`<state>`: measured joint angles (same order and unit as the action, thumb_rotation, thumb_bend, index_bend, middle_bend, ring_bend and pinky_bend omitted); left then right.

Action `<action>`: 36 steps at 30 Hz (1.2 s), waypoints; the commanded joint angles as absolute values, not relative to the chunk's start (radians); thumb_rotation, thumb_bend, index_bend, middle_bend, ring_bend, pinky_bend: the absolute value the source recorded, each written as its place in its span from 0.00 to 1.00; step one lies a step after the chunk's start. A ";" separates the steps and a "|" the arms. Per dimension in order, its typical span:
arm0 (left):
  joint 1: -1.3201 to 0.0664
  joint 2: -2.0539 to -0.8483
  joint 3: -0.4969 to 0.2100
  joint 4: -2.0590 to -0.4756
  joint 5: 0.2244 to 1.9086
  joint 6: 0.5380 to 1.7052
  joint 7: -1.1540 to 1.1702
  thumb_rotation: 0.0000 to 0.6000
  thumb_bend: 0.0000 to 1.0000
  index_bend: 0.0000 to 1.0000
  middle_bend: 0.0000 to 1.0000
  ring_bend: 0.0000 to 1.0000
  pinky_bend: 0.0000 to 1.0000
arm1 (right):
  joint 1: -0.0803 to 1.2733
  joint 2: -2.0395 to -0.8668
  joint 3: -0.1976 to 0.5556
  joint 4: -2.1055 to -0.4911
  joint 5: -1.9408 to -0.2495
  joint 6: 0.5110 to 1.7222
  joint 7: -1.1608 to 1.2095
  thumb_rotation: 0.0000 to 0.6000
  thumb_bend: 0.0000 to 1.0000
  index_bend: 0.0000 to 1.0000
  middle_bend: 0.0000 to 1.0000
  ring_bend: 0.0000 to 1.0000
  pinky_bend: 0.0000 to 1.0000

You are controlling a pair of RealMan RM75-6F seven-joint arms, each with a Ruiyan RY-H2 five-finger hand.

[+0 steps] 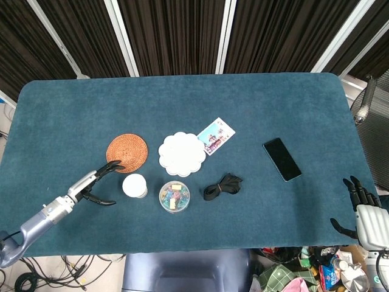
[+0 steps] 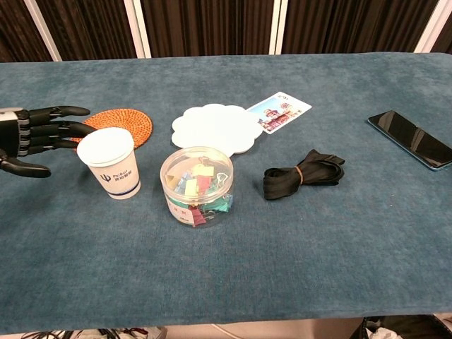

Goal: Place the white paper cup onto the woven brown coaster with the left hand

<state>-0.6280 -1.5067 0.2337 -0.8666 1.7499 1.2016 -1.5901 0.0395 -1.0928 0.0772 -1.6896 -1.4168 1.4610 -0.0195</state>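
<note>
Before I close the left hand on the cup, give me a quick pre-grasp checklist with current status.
1. Left hand open, fingers spread: ok.
2. Hand beside white paper cup, not yet touching: ok.
3. Cup upright: ok.
4. Woven brown coaster bare, nothing on it: ok.
5. Clip tub close to the cup's other side, separate from it: ok.
6. Right hand parked at the table edge, holding nothing: ok.

Cup (image 2: 109, 162) just before coaster (image 2: 121, 121)
</note>
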 commanded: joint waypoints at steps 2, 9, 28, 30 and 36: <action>-0.648 -1.515 0.226 -0.891 1.747 1.171 -1.552 1.00 0.09 0.08 0.14 0.00 0.01 | 0.039 -1.092 0.077 -1.689 -1.418 1.461 -0.017 1.00 0.13 0.00 0.00 0.13 0.16; -0.668 -1.529 0.217 -0.915 1.738 1.136 -1.506 1.00 0.10 0.11 0.16 0.00 0.01 | 0.040 -1.091 0.078 -1.688 -1.419 1.461 -0.012 1.00 0.13 0.00 0.00 0.13 0.16; -0.699 -1.535 0.210 -0.960 1.731 1.102 -1.440 1.00 0.18 0.22 0.27 0.00 0.01 | 0.041 -1.089 0.078 -1.687 -1.420 1.459 -0.007 1.00 0.13 0.00 0.00 0.13 0.16; -0.699 -1.535 0.207 -0.964 1.727 1.103 -1.434 1.00 0.21 0.24 0.28 0.00 0.01 | 0.041 -1.089 0.078 -1.688 -1.421 1.459 -0.007 1.00 0.13 0.00 0.00 0.13 0.16; -0.702 -1.530 0.202 -0.970 1.716 1.095 -1.418 1.00 0.30 0.27 0.31 0.00 0.01 | 0.041 -1.088 0.077 -1.689 -1.420 1.459 -0.005 1.00 0.13 0.00 0.00 0.13 0.16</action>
<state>-0.7011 -1.5310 0.2025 -0.9687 1.7172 1.0958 -1.4188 0.0408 -1.0882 0.0773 -1.6887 -1.4201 1.4586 -0.0053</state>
